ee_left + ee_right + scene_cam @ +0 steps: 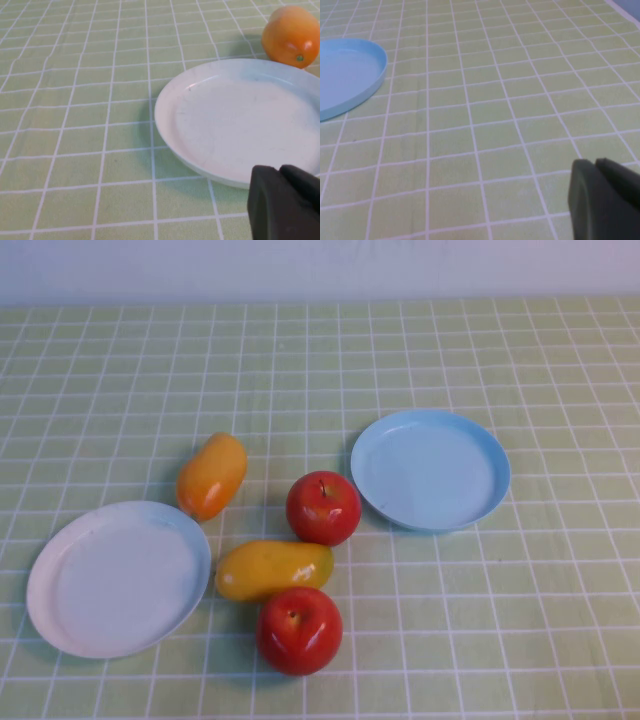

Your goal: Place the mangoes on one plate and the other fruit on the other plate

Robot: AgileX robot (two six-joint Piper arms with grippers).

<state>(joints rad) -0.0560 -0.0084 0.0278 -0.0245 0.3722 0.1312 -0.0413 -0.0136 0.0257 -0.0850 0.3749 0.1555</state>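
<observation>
Two glossy red apples [323,507] [299,630] and two smooth oblong yellow-orange mangoes [211,476] [273,569] lie mid-worktop between the empty round white plate [60,570] and light blue plate [490,465]. Only the wrist views show the left claw [285,202] beside the white plate and the right claw [605,200] over checked cloth [485,125]; both are shut and empty.

Both tools cropped: left tool [285,202], right tool [605,200]; fingers indiscernible.

Little of the robot's body shows. The left pincer [285,202] appears in the left wrist view as a matte black, rounded block with a narrow seam running down it. The right pincer [605,197] looks the same in the right wrist view: dark, smooth plastic with soft edges, without visible cables, screws or markings.
</observation>
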